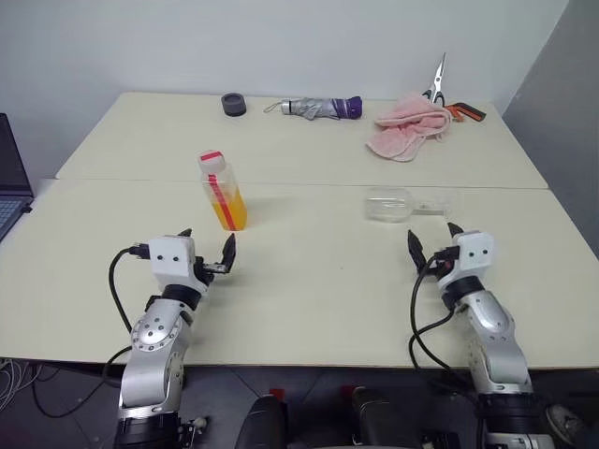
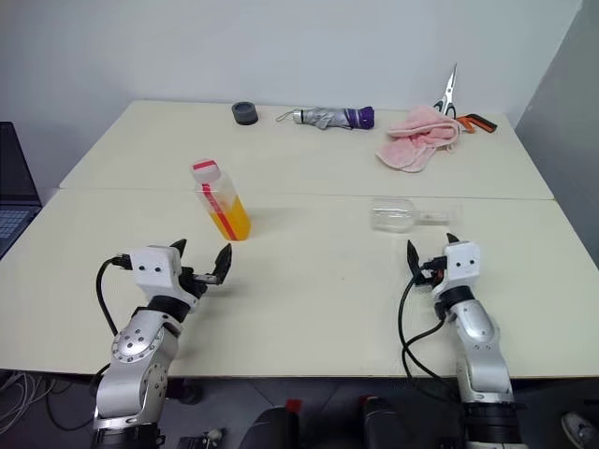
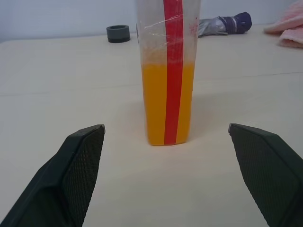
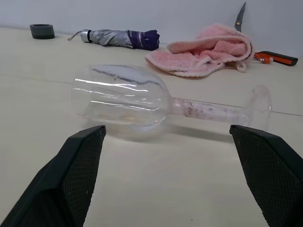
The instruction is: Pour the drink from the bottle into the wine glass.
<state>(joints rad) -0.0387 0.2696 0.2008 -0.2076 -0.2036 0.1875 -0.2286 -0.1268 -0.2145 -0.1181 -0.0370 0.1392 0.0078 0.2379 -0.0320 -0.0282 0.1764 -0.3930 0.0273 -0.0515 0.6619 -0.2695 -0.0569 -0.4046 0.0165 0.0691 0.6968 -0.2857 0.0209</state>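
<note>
1. On the desk [image 1: 309, 309]: bottle [image 1: 223, 192] upright, half full of orange drink [image 1: 229, 210], just ahead of left gripper [image 1: 207, 251].
2. Glass [image 1: 398, 205] lying on its side, just ahead of right gripper [image 1: 432, 245], foot toward the right.
3. Both sets of jaws wide open, holding nothing.
4. Step in hand, most likely: reaching in, nothing grabbed yet.
5. Next: close left jaws on the bottle first.
6. Then stand the glass up, take off the pink cap [image 1: 211, 157], tip slowly over the glass.
</note>
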